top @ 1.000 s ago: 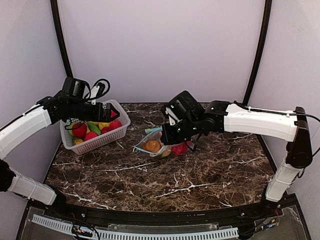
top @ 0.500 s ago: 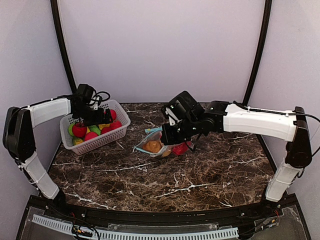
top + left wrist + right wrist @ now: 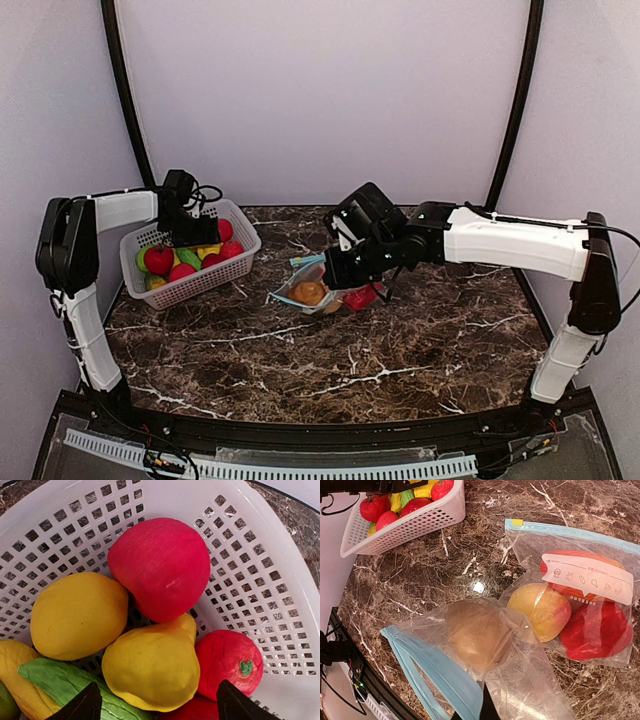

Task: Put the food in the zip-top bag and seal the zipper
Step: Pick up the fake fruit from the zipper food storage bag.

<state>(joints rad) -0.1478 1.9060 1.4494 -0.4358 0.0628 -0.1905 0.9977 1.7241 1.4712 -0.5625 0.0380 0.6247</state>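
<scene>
The left fingers hang spread wide over a yellow pear in the white basket at the far left corner of the table. A second ago they hovered over the basket's right end; the arm has since folded upright. The right fingers stay pinched shut on the lifted lip of the zip-top bag, mid-table, unmoved. A red fruit and a yellow one crowd the pear; a brown piece, an apple and a red pepper lie bagged.
</scene>
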